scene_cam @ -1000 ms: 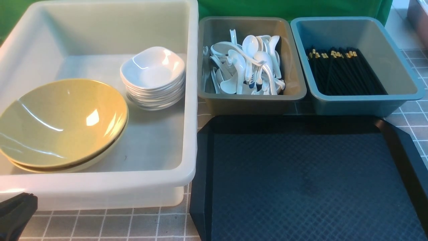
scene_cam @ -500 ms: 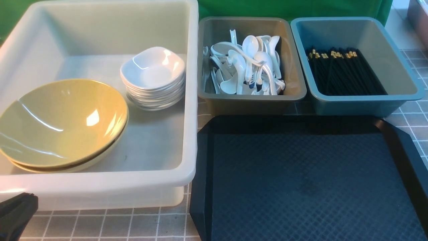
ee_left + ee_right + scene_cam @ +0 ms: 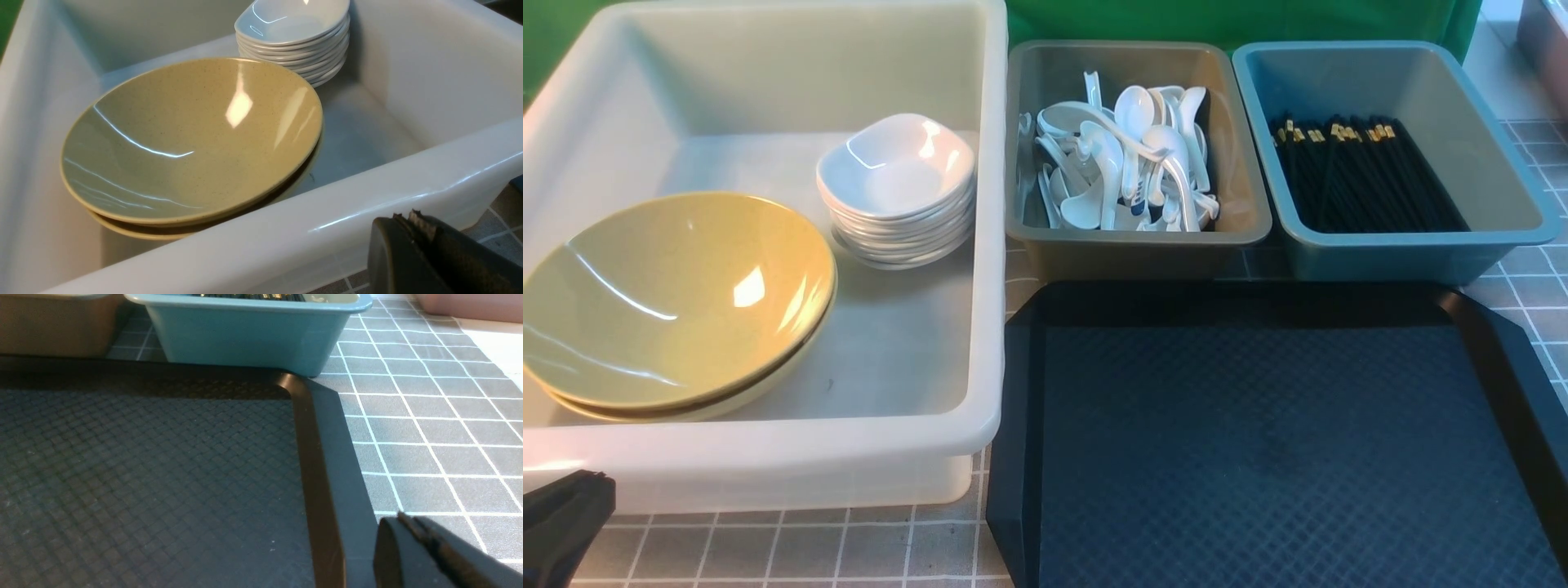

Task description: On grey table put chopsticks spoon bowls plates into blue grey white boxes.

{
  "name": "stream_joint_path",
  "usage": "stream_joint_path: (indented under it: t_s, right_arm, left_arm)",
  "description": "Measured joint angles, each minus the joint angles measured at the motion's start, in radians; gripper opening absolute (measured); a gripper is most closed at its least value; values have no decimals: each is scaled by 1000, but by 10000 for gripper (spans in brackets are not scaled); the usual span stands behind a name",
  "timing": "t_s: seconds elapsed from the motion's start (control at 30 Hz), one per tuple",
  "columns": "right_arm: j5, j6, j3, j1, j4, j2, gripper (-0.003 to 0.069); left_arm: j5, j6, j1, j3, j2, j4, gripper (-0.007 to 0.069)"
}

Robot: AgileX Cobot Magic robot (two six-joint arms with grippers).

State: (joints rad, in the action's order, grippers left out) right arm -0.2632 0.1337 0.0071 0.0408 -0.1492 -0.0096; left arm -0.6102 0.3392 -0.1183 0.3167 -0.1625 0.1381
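Note:
The large white box (image 3: 988, 245) holds two stacked olive-yellow bowls (image 3: 674, 302) and a stack of white plates (image 3: 896, 188); both also show in the left wrist view, bowls (image 3: 192, 139) and plates (image 3: 294, 36). The grey box (image 3: 1135, 241) holds several white spoons (image 3: 1123, 159). The blue box (image 3: 1413, 249) holds the black chopsticks (image 3: 1368, 175). My left gripper (image 3: 564, 510) is shut and empty, low in front of the white box (image 3: 408, 179). My right gripper (image 3: 404, 520) is shut and empty, over the tray's rim, and does not show in the front view.
A dark navy tray (image 3: 1258, 441) with diamond texture lies in front of the grey and blue boxes, with nothing on it. The grey gridded table (image 3: 429, 416) shows to the right of the tray. A pinkish container (image 3: 1543, 33) stands at the far right.

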Motion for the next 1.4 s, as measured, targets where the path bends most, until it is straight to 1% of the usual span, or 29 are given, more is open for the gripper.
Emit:
stream_joint_path:
  t_s: [0.4,0.53,0.63,0.8,0.87,0.93,1.03,1.2,1.4]
  right_arm:
    - [0,0,0,0,0,0,1]
    - [0,0,0,0,0,0,2]
    - [0,1,0,0,0,0,3]
    - [-1,1,0,0,0,0,8]
    - [-1,1,0,0,0,0,11]
    - [-1,1,0,0,0,0,14]
    - [-1,1,0,0,0,0,19]
    - [-1,1,0,0,0,0,22]
    - [-1,1,0,0,0,0,29]
  left_arm:
    - [0,0,0,0,0,-6,-11]
    - [33,0,0,-19,0,-11,-11]
    - [160,-16,9,-97,10,-15,-11]
    - [438,-75,61,-265,96,-9,-11]
    - [485,-81,91,-315,141,-13,-11]
    - [487,-86,125,-338,167,-13,-11]
    - [439,-90,156,-344,174,-34,-11]
    - [310,-90,157,-344,174,-50,-11]
    - [295,-97,157,-344,174,-45,-11]
